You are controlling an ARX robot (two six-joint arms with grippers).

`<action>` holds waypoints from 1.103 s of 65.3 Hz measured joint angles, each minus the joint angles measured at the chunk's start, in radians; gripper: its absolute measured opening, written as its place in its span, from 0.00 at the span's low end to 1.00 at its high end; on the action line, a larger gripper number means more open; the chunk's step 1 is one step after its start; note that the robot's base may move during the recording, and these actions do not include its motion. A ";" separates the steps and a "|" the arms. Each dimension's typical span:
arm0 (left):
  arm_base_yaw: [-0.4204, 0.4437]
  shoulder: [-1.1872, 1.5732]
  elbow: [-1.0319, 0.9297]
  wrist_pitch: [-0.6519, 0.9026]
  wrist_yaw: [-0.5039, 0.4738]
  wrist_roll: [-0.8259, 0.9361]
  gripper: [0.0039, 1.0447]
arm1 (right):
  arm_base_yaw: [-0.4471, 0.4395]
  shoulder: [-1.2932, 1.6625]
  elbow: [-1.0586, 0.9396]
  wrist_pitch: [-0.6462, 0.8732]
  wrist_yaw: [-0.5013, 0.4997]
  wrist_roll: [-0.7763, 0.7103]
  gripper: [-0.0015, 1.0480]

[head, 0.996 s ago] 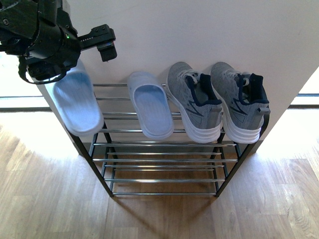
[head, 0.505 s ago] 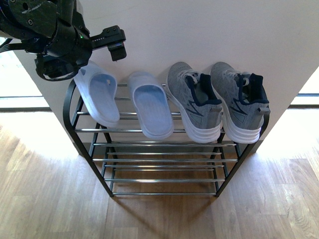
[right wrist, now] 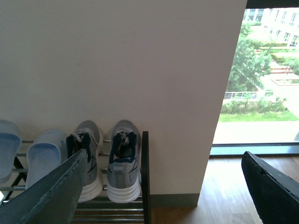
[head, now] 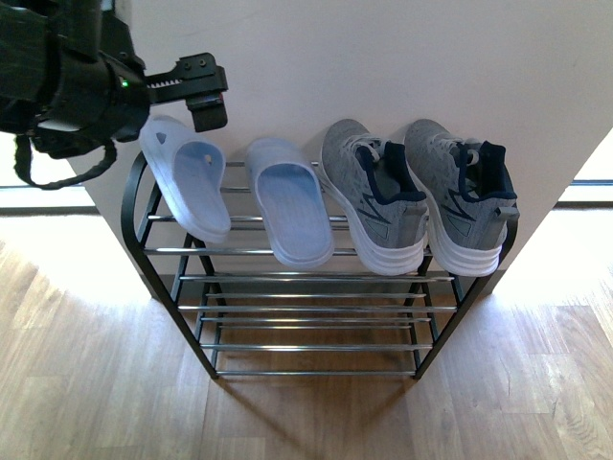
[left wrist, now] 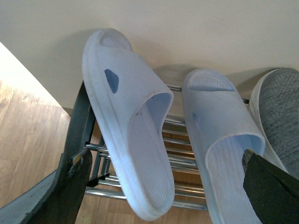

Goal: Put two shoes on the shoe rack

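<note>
1. Your shoe rack stands on the wood floor against the white wall, with a black frame and silvery rod shelves.
2. On its top tier you have four shoes in a row, all tilted with toes up toward the wall: from the left, a light blue slipper, a second light blue slipper, then two grey sneakers with white soles and dark blue collars.
3. The leftmost slipper leans at an angle, its toe near the rack's left frame post; the left wrist view shows it resting on the rods beside the second slipper, the two just apart.
4. Your left gripper hangs above the leftmost slipper; the jaws stand wide apart and grasp nothing.
5. In the front view the left arm sits at the upper left, above the rack's left end.
6. Your right gripper is well back from the rack, jaws spread wide and empty, looking at the sneakers and a window.
</note>
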 joint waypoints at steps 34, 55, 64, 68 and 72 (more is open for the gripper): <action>0.126 -0.892 -0.671 -0.022 -0.130 -0.001 0.91 | 0.000 0.000 0.000 0.000 0.000 0.000 0.91; 0.222 -0.940 -0.944 0.599 0.145 0.320 0.31 | 0.000 -0.001 0.000 0.000 0.000 0.000 0.91; 0.270 -1.049 -0.975 0.523 0.165 0.330 0.08 | 0.000 -0.001 0.000 0.000 0.000 0.000 0.91; 0.270 -1.087 -0.981 0.495 0.171 0.329 0.00 | 0.000 -0.001 0.000 0.000 0.000 0.000 0.91; 0.270 -1.149 -0.996 0.443 0.173 0.335 0.01 | 0.000 -0.001 0.000 0.000 0.000 0.000 0.91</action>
